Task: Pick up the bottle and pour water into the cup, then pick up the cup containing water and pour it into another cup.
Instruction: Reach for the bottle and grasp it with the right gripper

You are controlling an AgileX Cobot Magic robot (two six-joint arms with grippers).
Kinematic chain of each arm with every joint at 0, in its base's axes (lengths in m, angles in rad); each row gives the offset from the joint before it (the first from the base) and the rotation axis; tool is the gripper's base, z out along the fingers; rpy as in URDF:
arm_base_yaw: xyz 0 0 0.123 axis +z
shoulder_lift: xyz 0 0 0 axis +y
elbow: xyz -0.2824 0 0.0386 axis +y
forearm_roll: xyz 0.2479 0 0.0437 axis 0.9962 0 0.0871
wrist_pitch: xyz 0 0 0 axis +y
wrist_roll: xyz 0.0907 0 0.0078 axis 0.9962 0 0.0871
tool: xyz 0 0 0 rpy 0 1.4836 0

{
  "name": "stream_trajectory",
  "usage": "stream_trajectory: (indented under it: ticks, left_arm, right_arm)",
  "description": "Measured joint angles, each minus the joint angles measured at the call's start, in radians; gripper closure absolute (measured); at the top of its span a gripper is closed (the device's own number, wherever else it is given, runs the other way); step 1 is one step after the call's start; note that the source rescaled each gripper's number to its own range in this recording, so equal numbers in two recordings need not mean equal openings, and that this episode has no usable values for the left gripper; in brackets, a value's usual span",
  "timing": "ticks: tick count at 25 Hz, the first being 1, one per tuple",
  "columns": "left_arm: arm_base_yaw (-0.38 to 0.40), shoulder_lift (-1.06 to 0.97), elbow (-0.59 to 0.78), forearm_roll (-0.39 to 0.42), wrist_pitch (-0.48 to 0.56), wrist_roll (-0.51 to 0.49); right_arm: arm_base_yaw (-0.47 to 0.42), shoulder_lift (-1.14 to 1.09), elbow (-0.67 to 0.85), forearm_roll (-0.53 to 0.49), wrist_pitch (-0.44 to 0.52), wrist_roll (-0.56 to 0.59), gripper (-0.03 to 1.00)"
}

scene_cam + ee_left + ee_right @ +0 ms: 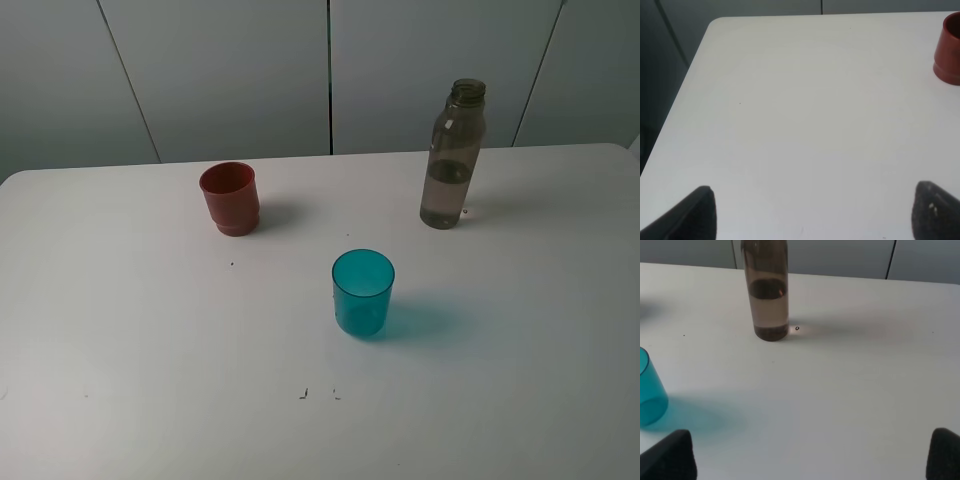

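Behind everything we see grey wall panels (230,70) with dark seams between them. In front of them lies the white table (120,330), which fills most of the high view. It carries all three task things, each upright and well apart from the others.

The tallest is the bottle (452,155), smoky grey-brown and see-through, at the far right of the table. Its threaded neck is uncapped. We see liquid in its lower part, the surface line sitting below the bottle's middle.

Next come the two cups, much alike in size. The teal cup (362,292) stands around the middle of the table, nearer than the bottle and to its left, mouth up, with a blue-green shadow on its right. The red-brown cup (231,199) stands to the far left of the teal one, about as far back as the bottle's foot, mouth up on its narrower stepped base.

Of the arms we see only dark fingertips in the wrist views. The left gripper (817,212) has its fingers spread wide over bare table and holds nothing; the red-brown cup is well ahead of it. The right gripper (807,455) is likewise spread wide and holds nothing; the bottle and the teal cup are both well clear of its fingers.

Smallest are marks on the tabletop: a dark speck (465,211) just beside the bottle's foot, and two short marks (303,393) nearer than the teal cup.
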State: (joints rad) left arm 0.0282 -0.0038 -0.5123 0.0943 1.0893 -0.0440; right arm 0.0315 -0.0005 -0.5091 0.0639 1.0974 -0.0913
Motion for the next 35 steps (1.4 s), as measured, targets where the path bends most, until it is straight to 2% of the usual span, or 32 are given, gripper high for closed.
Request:
stream_trajectory:
  ticks: [35]
  left_arm:
    - [0.000, 0.000, 0.000, 0.000, 0.000, -0.004]
  right_arm:
    - [0.000, 0.000, 0.000, 0.000, 0.000, 0.000, -0.03]
